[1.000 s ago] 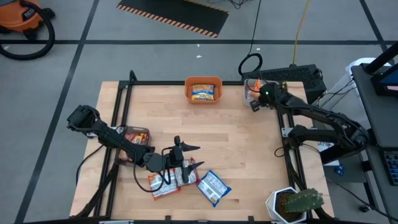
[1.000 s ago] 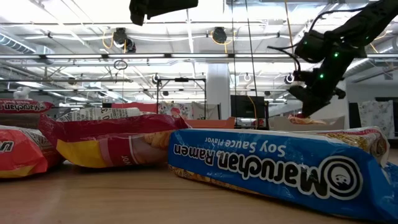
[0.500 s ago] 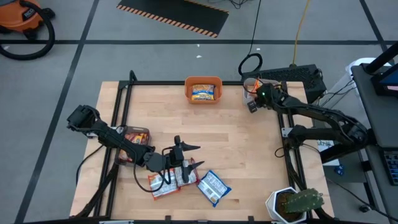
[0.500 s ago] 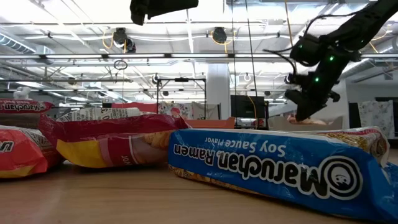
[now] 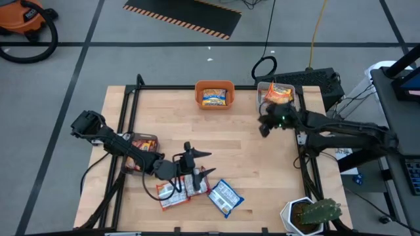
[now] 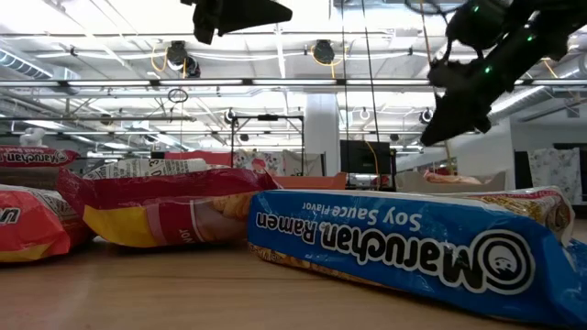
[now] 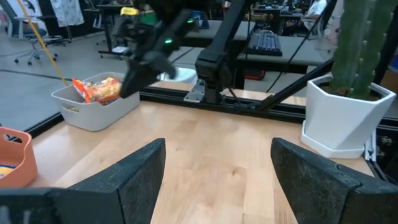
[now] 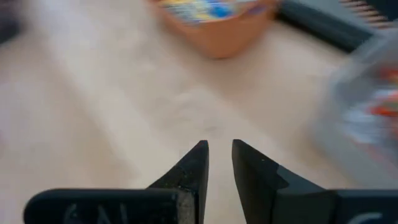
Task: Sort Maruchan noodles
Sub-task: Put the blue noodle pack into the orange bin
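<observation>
Three flat plastic ramen packets lie in a cluster at the lower middle of the high view: a blue-and-white Maruchan packet (image 5: 225,196) nearest the centre bottom, a red-and-white packet (image 5: 195,185) beside it, and a red-and-orange packet (image 5: 170,193) to their left. Just above this cluster hangs the left gripper (image 5: 197,164), its two dark fingers (image 7: 140,177) standing wide apart and holding nothing. Another yellow-and-blue noodle packet (image 5: 214,98) lies inside the orange plastic bin (image 5: 199,88) at the top middle of the wooden table (image 5: 249,157), and an orange packet (image 5: 279,94) rests in the pale grey bin (image 5: 260,96) at the table's upper right corner; a dark red-brown packet (image 5: 143,142) sits in a dark brown-grey bin at the left edge. Toward the upper right of the high view, the right gripper (image 5: 265,122) hovers over bare wood just below the grey bin, its fingers (image 8: 189,168) nearly together with only a narrow gap between them and nothing caught in it. At the lower right corner stands a green cactus in a white pot (image 5: 308,214).
</observation>
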Robot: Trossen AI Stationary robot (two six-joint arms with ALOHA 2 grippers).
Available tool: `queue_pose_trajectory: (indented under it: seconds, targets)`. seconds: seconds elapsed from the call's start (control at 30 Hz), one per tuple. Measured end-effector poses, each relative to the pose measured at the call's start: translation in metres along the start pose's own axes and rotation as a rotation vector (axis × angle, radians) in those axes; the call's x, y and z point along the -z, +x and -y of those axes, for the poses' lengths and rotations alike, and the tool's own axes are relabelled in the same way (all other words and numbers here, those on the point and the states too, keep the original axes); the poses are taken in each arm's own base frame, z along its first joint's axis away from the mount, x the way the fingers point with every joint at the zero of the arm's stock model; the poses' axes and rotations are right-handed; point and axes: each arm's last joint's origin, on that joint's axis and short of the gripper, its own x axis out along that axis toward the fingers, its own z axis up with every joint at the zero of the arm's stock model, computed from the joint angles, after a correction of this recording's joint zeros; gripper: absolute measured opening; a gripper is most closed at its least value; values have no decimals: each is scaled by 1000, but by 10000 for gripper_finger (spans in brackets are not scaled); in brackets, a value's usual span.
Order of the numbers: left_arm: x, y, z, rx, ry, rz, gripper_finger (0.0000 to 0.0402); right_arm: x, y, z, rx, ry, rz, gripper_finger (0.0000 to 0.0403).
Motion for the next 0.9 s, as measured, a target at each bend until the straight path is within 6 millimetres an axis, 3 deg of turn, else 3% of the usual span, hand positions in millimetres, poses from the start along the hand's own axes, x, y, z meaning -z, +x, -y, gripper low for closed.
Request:
queue_pose_trajectory:
  seconds: [0.3,0.57,0.73,0.9]
  targets:
    - [-2,0,4,143,-116,-15,296,20,-13,-61,-350,-129,-17,69]
    - [-42,8,19,172,-161,-37,296,37,-22,-114,-552,-223,92,69]
    - [-66,2,31,170,-121,-167,296,53,-9,-135,-587,-236,73,69]
    - [-64,-9,41,189,-73,-239,296,74,11,-154,-598,-214,4,69]
